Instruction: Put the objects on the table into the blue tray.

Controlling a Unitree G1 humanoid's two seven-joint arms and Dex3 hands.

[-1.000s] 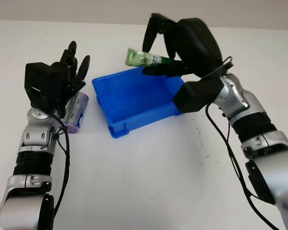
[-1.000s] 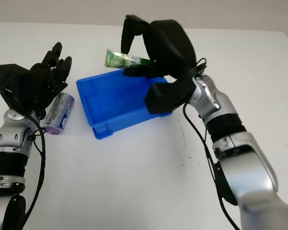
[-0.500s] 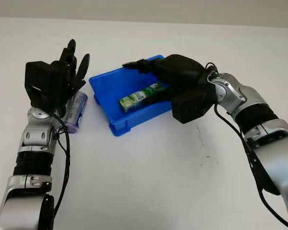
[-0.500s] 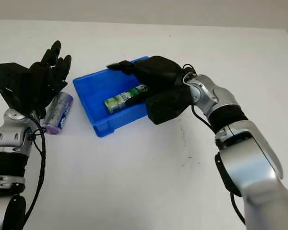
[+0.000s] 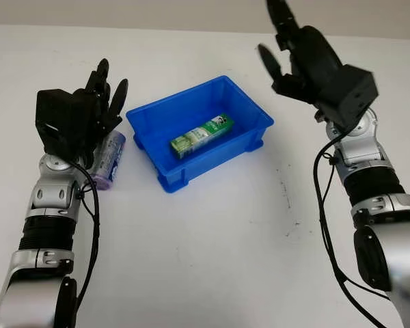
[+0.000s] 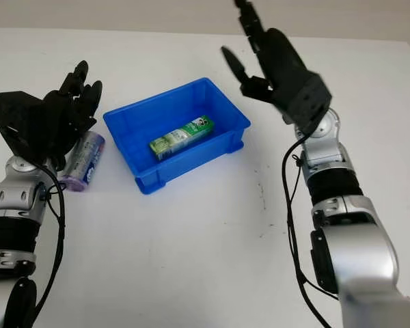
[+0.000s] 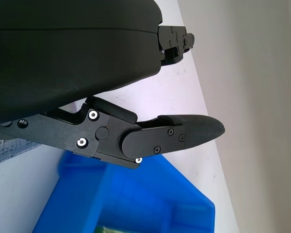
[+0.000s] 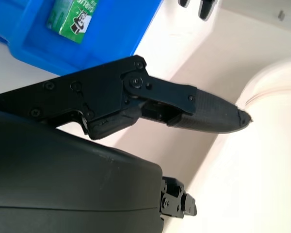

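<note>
The black three-fingered left hand [image 5: 82, 116] is held empty and unclenched directly above the small silver-and-purple can [image 5: 108, 160], which lies on its side beside the blue plastic tray [image 5: 256, 116]. The can is judged light, rigid and slippery, best gripped across its middle. Its label cannot be read. The empty right hand [image 5: 307, 61] is raised beyond the tray, where a green carton [image 5: 201, 135] lies.

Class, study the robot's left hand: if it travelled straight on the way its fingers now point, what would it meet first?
Probably nothing: the open left hand points up and away over the bare white table, passing left of the blue plastic tray. Depth is uncertain.
</note>
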